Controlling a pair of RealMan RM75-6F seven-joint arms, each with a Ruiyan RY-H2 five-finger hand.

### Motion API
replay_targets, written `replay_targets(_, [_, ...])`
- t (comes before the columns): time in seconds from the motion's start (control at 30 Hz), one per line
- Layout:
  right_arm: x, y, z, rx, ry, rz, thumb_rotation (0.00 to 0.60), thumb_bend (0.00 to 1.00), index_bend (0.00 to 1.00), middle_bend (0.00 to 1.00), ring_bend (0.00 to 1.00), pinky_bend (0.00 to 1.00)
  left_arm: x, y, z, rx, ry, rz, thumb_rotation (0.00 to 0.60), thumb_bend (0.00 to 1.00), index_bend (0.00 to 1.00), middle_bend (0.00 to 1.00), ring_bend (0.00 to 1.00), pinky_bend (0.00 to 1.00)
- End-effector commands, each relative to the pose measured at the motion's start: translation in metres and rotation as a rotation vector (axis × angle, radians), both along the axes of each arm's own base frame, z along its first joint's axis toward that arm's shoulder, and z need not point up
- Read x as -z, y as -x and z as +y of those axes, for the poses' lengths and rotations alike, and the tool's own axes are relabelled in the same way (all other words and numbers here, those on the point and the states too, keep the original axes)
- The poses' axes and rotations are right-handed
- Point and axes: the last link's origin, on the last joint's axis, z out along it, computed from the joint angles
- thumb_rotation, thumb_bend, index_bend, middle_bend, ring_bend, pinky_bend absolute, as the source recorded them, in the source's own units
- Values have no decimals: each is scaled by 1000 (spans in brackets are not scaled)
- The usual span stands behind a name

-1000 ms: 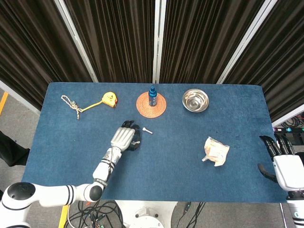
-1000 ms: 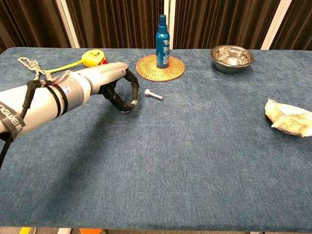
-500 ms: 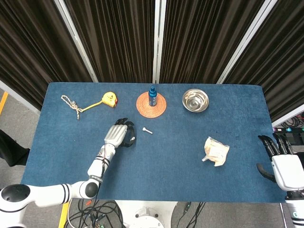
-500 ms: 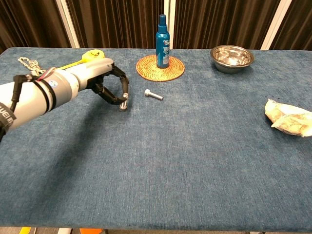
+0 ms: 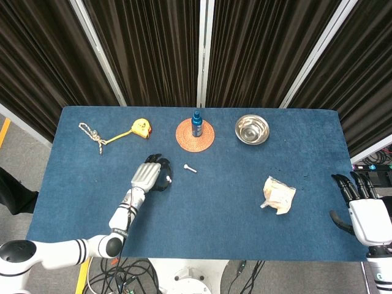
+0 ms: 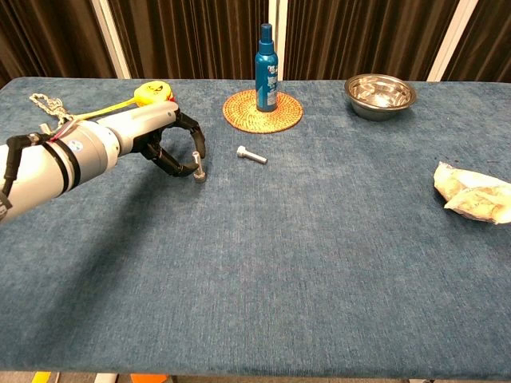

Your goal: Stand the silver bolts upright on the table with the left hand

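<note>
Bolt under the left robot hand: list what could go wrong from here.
1. The upright bolt stands on soft blue cloth with the left robot hand close around it; a brushing finger could tip it as the hand withdraws.
2. The second bolt lies flat nearby; if the first falls, it may roll into it.

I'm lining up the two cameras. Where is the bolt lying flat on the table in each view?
Head view: the lying bolt sits left of centre, just below the woven coaster.
Chest view: the lying bolt sits upper centre-left, right of the left hand.
Shared landmark: the blue spray bottle on the coaster.
</note>
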Motion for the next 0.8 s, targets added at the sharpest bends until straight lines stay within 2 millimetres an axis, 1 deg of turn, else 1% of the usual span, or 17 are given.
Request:
replay_targets(0.03, [0,0,0,0,1,0,600,189,95,143,0,16,-2,-2,-1,15,6,5,600,375,338,188,21,0])
replay_targets(0.1, [-1,1,0,1,2,-1,600,189,95,143,0,16,-4,-4,-2,28,9,9,600,374,256,165,6,0])
replay_targets(0.17, [-1,1,0,0,2,-2,600,190,95,143,0,16,-10,-7,-3,50,8,17,600,373,210,144,0,0])
replay_targets(0.23, [-1,2,0,-1,3,-3,600,190,94,143,0,16,-18,-12,-4,83,-10,25,600,373,190,132,0,0])
replay_targets(0.33, [-2,3,0,0,3,-3,600,190,94,143,0,16,-28,-22,-4,147,-34,55,600,372,193,130,0,0])
replay_targets(0.4, [-2,4,1,0,2,-5,600,190,95,143,0,16,-32,-34,-1,199,-47,82,600,366,237,130,0,0])
replay_targets(0.43, [-2,5,1,-1,2,-6,600,190,95,143,0,16,-32,-41,2,228,-51,105,600,361,280,133,0,0])
replay_targets(0.53, [-4,5,2,-3,7,-6,600,190,95,143,0,16,-25,-55,9,280,-54,169,600,347,357,152,0,0])
replay_targets(0.67, [-7,7,5,4,16,-3,600,190,95,143,0,16,-7,-73,21,313,-45,248,600,321,388,170,0,0])
replay_targets(0.8, [-10,10,6,15,25,-3,600,191,95,143,0,16,9,-83,31,307,-42,301,600,278,398,191,0,0])
